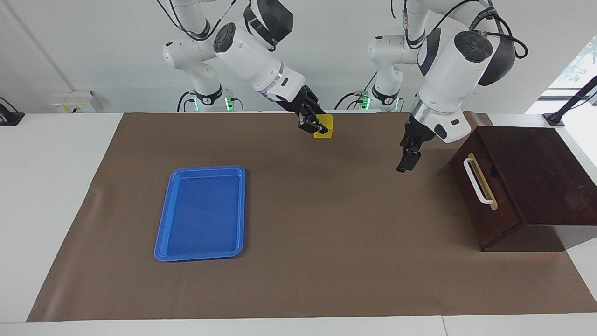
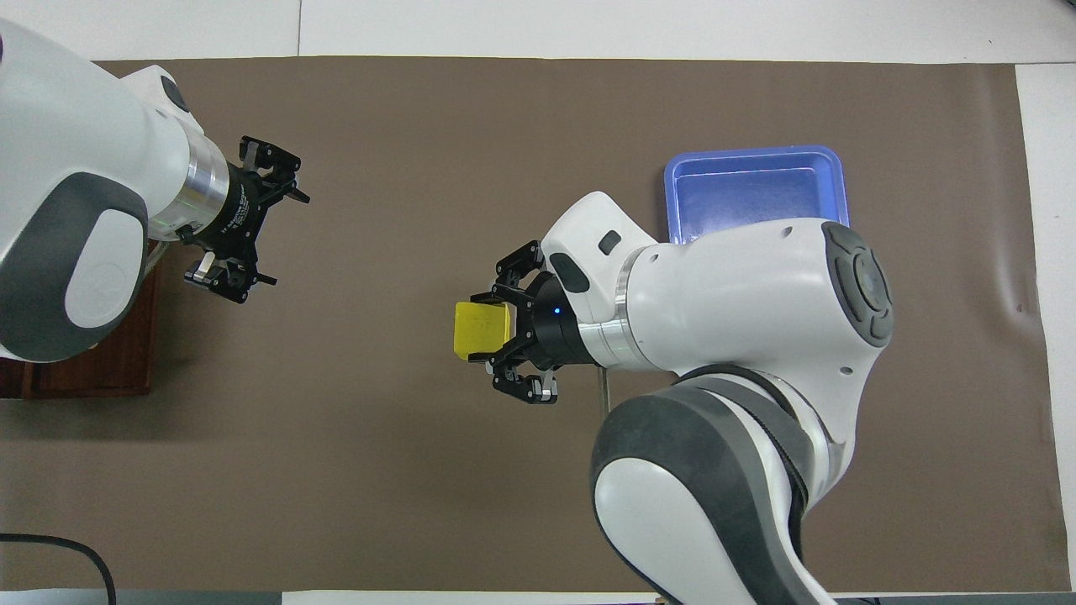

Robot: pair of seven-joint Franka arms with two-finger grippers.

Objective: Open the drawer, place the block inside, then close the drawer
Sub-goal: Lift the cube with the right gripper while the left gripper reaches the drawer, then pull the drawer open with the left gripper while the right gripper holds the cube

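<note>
While the right gripper hangs in the air over the brown mat, its jaws are clamped on the block, a small bright yellow cube with flat matte faces, held clear of the bench and well apart from the drawer, toward the right arm's end from it. The drawer is shut, its dark brown wooden front flush in the box-like cabinet, which stands at the left arm's end of the bench. A white bar handle runs along a tan strip on that front. The left gripper hangs near the drawer's front, over bare mat, apart from the handle, with its jaws spread wide and holding nothing. Between the block and the drawer only this gripper stands in the way. A flat blue plastic tray, rectangular with rounded corners and a low raised rim, lies on the mat much farther from the drawer than the block is, at the right arm's end. The mat is smooth, dull and paper-like, over a white bench top
</note>
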